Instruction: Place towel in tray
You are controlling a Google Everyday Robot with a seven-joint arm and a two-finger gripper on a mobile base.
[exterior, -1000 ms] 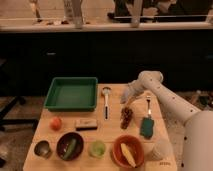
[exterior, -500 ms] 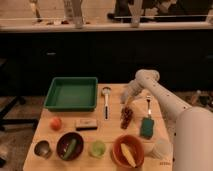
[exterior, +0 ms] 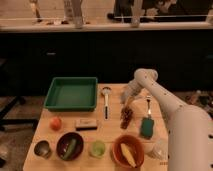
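gripper (exterior: 129, 99) low beside grapes (exterior: 126, 116) on bench (exterior: 110, 131); grip state, can't tell; I worry sweep toward tray (exterior: 71, 95) scatters them

Tool (exterior: 128, 101) hangs over bench (exterior: 112, 131) centre-right, just far of grapes (exterior: 126, 116). Arm (exterior: 165, 102) blocks right side, near to far. Ladle (exterior: 106, 100) lies between tool and green tray (exterior: 71, 93); low, passable overhead. Tray floor open from above. Strip of bare bench between ladle and grapes. Near edge crowded: metal cup (exterior: 42, 148), dark bowl (exterior: 70, 146), green cup (exterior: 98, 148), orange bowl (exterior: 128, 152). Fork (exterior: 148, 104) and teal towel (exterior: 146, 127) lie right of grapes, beside arm.
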